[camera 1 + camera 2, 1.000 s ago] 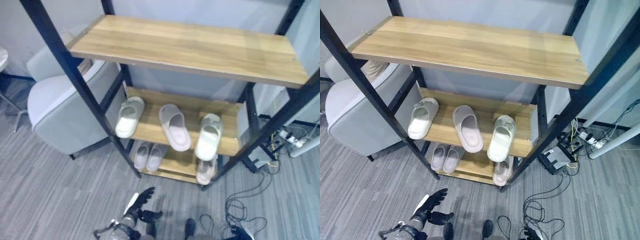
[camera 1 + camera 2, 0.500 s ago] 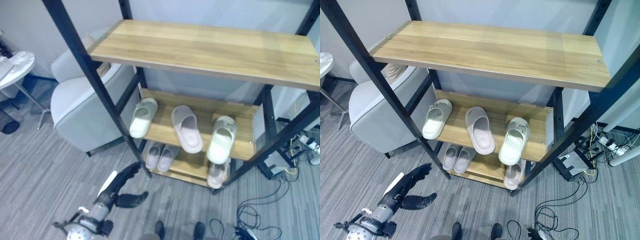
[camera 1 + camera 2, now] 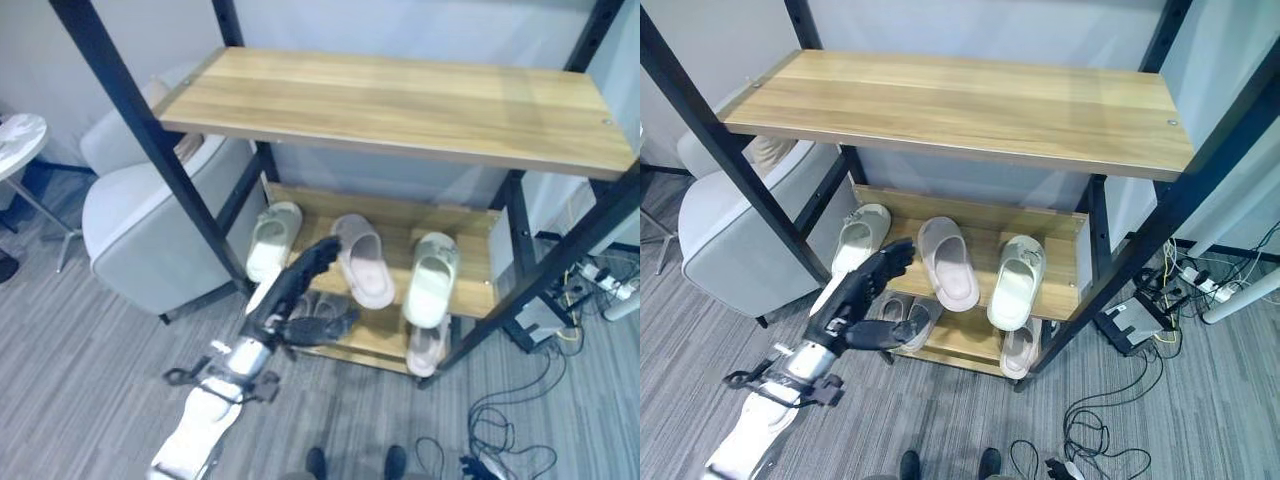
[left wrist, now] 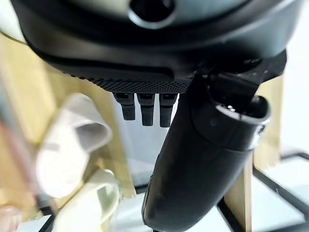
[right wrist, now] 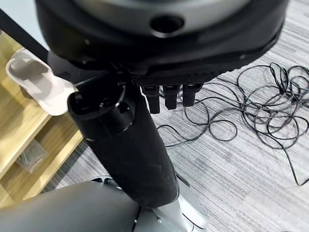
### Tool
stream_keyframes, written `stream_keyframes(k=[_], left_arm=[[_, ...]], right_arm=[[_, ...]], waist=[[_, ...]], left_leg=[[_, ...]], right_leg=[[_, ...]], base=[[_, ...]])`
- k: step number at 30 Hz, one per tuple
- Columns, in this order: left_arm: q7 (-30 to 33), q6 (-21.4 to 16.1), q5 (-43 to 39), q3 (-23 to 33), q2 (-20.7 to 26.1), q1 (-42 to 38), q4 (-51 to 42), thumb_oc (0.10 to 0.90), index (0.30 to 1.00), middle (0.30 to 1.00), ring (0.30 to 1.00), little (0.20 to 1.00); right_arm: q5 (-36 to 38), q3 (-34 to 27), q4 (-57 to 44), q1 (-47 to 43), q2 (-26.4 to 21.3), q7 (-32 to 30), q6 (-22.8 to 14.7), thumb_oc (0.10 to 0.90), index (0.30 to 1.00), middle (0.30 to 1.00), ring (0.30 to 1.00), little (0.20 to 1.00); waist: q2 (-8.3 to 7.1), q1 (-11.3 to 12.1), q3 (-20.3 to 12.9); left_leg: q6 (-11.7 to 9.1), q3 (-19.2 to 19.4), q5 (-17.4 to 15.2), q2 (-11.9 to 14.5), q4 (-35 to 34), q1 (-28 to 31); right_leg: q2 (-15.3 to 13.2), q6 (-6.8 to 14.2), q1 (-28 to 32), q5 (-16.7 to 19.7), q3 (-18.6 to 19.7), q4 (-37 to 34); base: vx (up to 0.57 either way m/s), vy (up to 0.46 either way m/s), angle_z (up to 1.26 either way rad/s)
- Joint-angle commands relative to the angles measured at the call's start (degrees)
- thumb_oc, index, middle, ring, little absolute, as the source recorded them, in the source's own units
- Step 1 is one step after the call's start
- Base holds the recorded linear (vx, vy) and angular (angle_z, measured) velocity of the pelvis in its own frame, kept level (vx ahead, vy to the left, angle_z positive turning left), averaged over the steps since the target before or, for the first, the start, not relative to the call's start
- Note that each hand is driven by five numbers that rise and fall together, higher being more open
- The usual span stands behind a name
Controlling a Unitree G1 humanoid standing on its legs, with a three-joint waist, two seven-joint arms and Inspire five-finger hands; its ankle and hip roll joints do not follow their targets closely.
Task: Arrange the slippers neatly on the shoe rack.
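The shoe rack's middle shelf [image 3: 480, 290] carries three slippers: a pale green one [image 3: 272, 238] at the left, a pinkish one [image 3: 362, 262] in the middle, and a pale green one [image 3: 430, 280] hanging over the front edge at the right. On the bottom shelf lie a pinkish pair [image 3: 902, 318], partly behind my hand, and one more slipper [image 3: 428, 345] at the right. My left hand [image 3: 282, 308] is open and empty, with straight fingers [image 3: 890, 262] in front of the gap between the left and middle slippers. My right hand [image 5: 125, 145] hangs open over the floor, near the rack's corner slipper [image 5: 34, 79].
The wide top shelf [image 3: 400, 100] overhangs the slippers, and black uprights [image 3: 150, 140] frame the rack. A grey armchair [image 3: 140, 230] stands to the left, with a small round table [image 3: 15, 135] beyond it. Cables [image 3: 510, 400] and a power strip lie on the floor at the right.
My left arm has risen from near the floor and reached forward to the front of the middle shelf. The camera has shifted; the slippers have not moved.
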Motion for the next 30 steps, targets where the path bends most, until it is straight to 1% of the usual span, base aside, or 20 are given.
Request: stream_keyframes(k=[1, 4, 5, 6, 8, 9, 10, 13, 17, 22, 23, 24, 25, 27, 29, 30], left_arm=[[7.49, -5.05, 11.75, 1.15, -0.55, -10.88, -0.86, 0.800, 0.900, 0.900, 0.900, 0.900], [12.23, -4.85, 20.96, 0.74, 0.70, -15.53, 2.40, 0.800, 0.900, 0.900, 0.900, 0.900], [12.44, -4.93, 21.15, 0.60, 0.66, -15.69, 2.63, 0.800, 0.900, 0.900, 0.900, 0.900], [16.53, -4.85, 28.47, 0.44, 3.03, -19.00, 4.47, 0.800, 0.900, 0.900, 0.900, 0.900], [17.02, -4.98, 28.84, 0.10, 2.98, -19.31, 4.94, 0.800, 0.900, 0.900, 0.900, 0.900], [20.77, -3.16, 35.27, -0.55, 4.40, -22.85, 7.30, 0.800, 0.900, 0.900, 0.900, 0.900], [21.57, -2.39, 37.20, -0.78, 4.70, -23.84, 8.23, 0.800, 0.900, 0.900, 0.900, 0.900], [23.09, -0.26, 40.22, -2.20, 4.24, -27.45, 12.16, 0.800, 0.900, 0.900, 0.900, 0.900], [24.09, 2.36, 41.86, -3.80, 3.46, -32.35, 17.32, 0.800, 0.900, 0.900, 0.900, 0.900], [24.84, 3.82, 42.60, -4.71, 2.71, -35.32, 20.90, 0.800, 0.900, 0.900, 0.900, 0.900], [25.96, 6.22, 44.04, -5.81, 2.96, -38.97, 24.91, 0.800, 0.900, 0.900, 0.900, 0.900], [27.95, 7.27, 45.81, -6.13, 3.51, -40.54, 25.90, 0.800, 0.900, 0.900, 0.900, 0.900], [28.21, 7.28, 45.89, -6.29, 3.46, -40.82, 26.19, 0.800, 0.900, 0.900, 0.900, 0.900], [29.89, 9.39, 49.27, -6.79, 3.88, -43.01, 27.13, 0.800, 0.900, 0.900, 0.900, 0.900], [29.62, 11.02, 51.39, -7.81, 4.14, -45.17, 28.11, 0.800, 0.900, 0.900, 0.900, 0.900], [29.89, 12.21, 52.11, -7.85, 4.58, -46.67, 29.48, 0.800, 0.900, 0.900, 0.900, 0.900]], right_arm=[[0.71, 1.30, 2.10, 0.27, 0.52, -0.15, -0.31, 0.800, 0.900, 0.900, 0.900, 0.900], [1.70, 0.81, 2.29, 1.18, 0.81, -0.54, -0.58, 0.800, 0.900, 0.900, 0.900, 0.900], [1.72, 0.79, 2.27, 1.17, 0.83, -0.55, -0.57, 0.800, 0.900, 0.900, 0.900, 0.900], [2.21, 0.70, 2.12, 2.21, 0.92, -0.68, -1.20, 0.800, 0.900, 0.900, 0.900, 0.900], [2.23, 0.65, 2.11, 2.20, 1.01, -0.70, -1.23, 0.800, 0.900, 0.900, 0.900, 0.900], [2.86, 0.28, 2.30, 2.86, 0.97, -1.31, -1.39, 0.800, 0.900, 0.900, 0.900, 0.900], [3.04, 0.26, 2.38, 3.11, 1.02, -1.35, -1.45, 0.800, 0.900, 0.900, 0.900, 0.900], [3.34, 0.28, 2.49, 3.20, 0.88, -1.32, -1.41, 0.800, 0.900, 0.900, 0.900, 0.900], [3.20, 0.68, 2.42, 2.13, 0.14, -1.52, -1.10, 0.800, 0.900, 0.900, 0.900, 0.900], [2.64, 1.13, 2.11, 1.22, -0.55, -1.51, -0.95, 0.800, 0.900, 0.900, 0.900, 0.900], [2.68, 1.33, 2.18, -0.20, -1.32, -2.04, -0.68, 0.800, 0.900, 0.900, 0.900, 0.900], [2.58, 1.66, 2.15, -0.81, -1.31, -2.28, -0.63, 0.800, 0.900, 0.900, 0.900, 0.900], [2.59, 1.62, 2.20, -0.97, -1.24, -2.29, -0.63, 0.800, 0.900, 0.900, 0.900, 0.900], [2.49, 2.06, 1.48, -1.52, -1.60, -2.65, -1.00, 0.800, 0.900, 0.900, 0.900, 0.900], [4.42, 1.04, 1.12, -1.48, -1.64, -3.11, -1.54, 0.800, 0.900, 0.900, 0.900, 0.900], [6.59, -0.20, 0.72, -1.44, -1.41, -3.26, -2.05, 0.800, 0.900, 0.900, 0.900, 0.900]], waist=[[-0.31, -1.37, -1.92], [-0.31, -2.47, -2.15], [-0.32, -2.41, -2.15], [-0.27, -3.17, -2.39], [-0.34, -3.03, -2.38], [-0.12, -3.83, -2.56], [-0.01, -4.19, -2.58], [0.30, -4.99, -2.71], [0.81, -6.06, -2.13], [1.20, -6.62, -1.45], [1.76, -7.11, -0.38], [1.95, -7.00, 0.03], [1.93, -6.94, 0.00], [2.09, -7.17, 0.66], [2.02, -7.34, 1.21], [1.99, -7.45, 1.68]], left_leg=[[-0.87, 2.48, -4.78, -0.34, -0.22, 0.28], [-0.96, 3.24, -4.95, -0.37, -0.22, 0.21], [-0.96, 3.28, -4.95, -0.38, -0.22, 0.19], [-1.08, 3.75, -5.16, -0.38, -0.22, 0.11], [-1.07, 3.83, -5.18, -0.39, -0.22, 0.09], [-1.12, 4.39, -5.26, -0.46, -0.22, -0.36], [-1.15, 4.61, -5.29, -0.49, -0.22, -0.54], [-1.14, 5.20, -5.29, -0.63, -0.22, -1.28], [-1.11, 5.90, -5.04, -0.72, -0.22, -2.81], [-1.00, 6.43, -4.82, -0.84, -0.22, -4.07], [-0.89, 6.82, -4.39, -1.08, -0.22, -5.57], [-0.88, 6.92, -4.17, -1.16, -0.22, -6.21], [-0.87, 6.95, -4.13, -1.15, -0.22, -6.39], [-0.84, 7.12, -3.84, -1.21, -0.22, -7.35], [-0.75, 7.25, -3.64, -1.32, -0.22, -8.20], [-0.70, 7.35, -3.46, -1.43, -0.22, -8.82]], right_leg=[[-0.96, 5.30, 1.91, -7.49, 2.62, 1.84], [-0.91, 5.52, 1.84, -6.99, 3.21, 1.12], [-0.91, 5.52, 1.83, -6.95, 3.25, 1.07], [-0.96, 5.77, 1.71, -6.65, 3.76, 0.68], [-0.97, 5.79, 1.69, -6.62, 3.83, 0.63], [-1.06, 6.06, 1.11, -6.24, 4.34, 0.37], [-1.11, 6.17, 0.87, -6.14, 4.49, 0.30], [-1.16, 6.34, -0.18, -5.84, 5.02, 0.33], [-1.28, 6.49, -2.07, -5.43, 5.89, 0.41], [-1.32, 6.53, -3.93, -5.18, 6.61, 0.82], [-1.44, 6.63, -5.80, -4.88, 7.22, 1.30], [-1.46, 6.66, -6.55, -4.74, 7.29, 1.44], [-1.46, 6.65, -6.78, -4.74, 7.33, 1.53], [-1.50, 6.80, -8.11, -4.54, 7.64, 1.89], [-1.55, 6.92, -9.00, -4.28, 7.78, 2.04], [-1.61, 7.02, -9.56, -4.00, 7.89, 1.98]], base=[[0.08, -0.012, -0.17], [0.06, -0.006, -0.18], [0.06, 0.001, -0.19], [0.05, 0.002, -0.09], [0.05, 0.005, -0.13], [0.05, 0.011, -0.17], [0.06, 0.016, -0.15], [0.03, 0.017, -0.18], [-0.02, 0.018, -0.17], [-0.03, 0.017, -0.12], [-0.06, 0.030, -0.17], [-0.06, 0.029, -0.10], [-0.03, 0.014, -0.07], [-0.04, 0.028, -0.09], [-0.02, 0.016, -0.16], [-0.02, 0.011, -0.07]])
